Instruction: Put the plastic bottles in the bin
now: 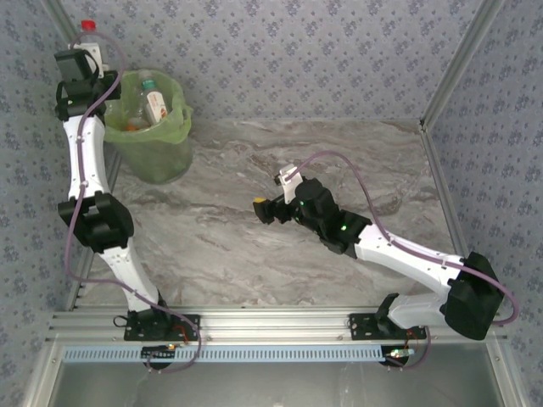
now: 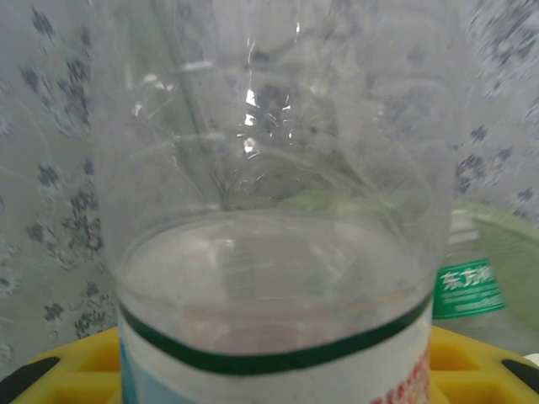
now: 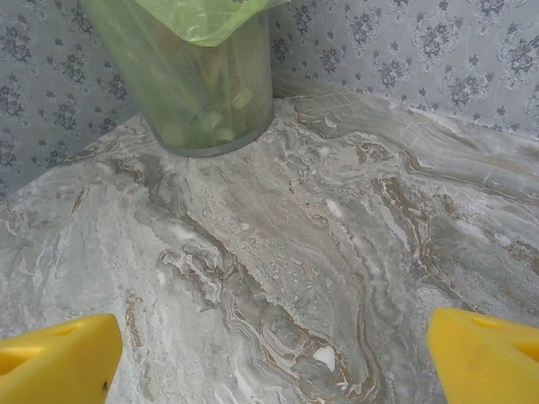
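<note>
From above, the left arm (image 1: 85,161) stands raised at the far-left corner. A red-capped clear bottle (image 1: 90,34) sits in the left jaws beside the rim of the bin (image 1: 174,136), which holds other bottles (image 1: 155,103). The left wrist view adds the jaws clamped on its white label (image 2: 278,383) under a green band, red print cut off and unreadable, and a green label (image 2: 467,288) with white Chinese characters at the bin. The right jaws stand wide apart, holding nothing, 2 yellow tips over the marble table (image 3: 320,252).

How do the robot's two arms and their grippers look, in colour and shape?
The left arm and right arm have white links and black joints. A purple cable runs along each. The fingers of the left gripper and right gripper are yellow.
</note>
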You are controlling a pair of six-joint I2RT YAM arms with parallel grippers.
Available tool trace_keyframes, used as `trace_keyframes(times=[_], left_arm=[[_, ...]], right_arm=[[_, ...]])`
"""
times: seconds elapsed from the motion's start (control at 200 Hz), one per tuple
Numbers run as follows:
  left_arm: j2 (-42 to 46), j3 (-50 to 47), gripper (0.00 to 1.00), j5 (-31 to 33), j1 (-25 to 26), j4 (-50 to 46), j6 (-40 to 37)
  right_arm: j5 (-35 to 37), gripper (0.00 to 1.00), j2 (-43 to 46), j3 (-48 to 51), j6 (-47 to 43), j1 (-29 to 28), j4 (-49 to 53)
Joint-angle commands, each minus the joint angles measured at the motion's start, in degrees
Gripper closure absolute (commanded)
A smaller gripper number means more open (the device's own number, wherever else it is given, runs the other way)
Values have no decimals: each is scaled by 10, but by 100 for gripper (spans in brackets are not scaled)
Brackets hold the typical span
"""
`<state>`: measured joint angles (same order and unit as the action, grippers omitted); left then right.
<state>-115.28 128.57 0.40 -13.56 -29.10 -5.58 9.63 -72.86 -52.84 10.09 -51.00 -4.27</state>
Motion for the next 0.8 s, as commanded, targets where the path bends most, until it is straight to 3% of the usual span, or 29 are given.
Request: trace_keyframes(times=[0.0,0.14,0.42,0.605,0.795], left_arm=[[-11,28,52,-45,-6,-5,-14],[-20,17,52,-91,-12,15,-18],[-53,15,46,-84,-17,12,-46],[-48,14,26,-135,-24,2,-51],[-37,28,21,-165,-26,-2,-37]], right_arm=[[23,5,-2,-13,11,-7,14],[38,5,-2,-6,17,-10,15],[54,5,-6,2,26,-16,7],[56,5,-13,-10,20,-17,15],[57,5,-20,-15,20,-21,14]])
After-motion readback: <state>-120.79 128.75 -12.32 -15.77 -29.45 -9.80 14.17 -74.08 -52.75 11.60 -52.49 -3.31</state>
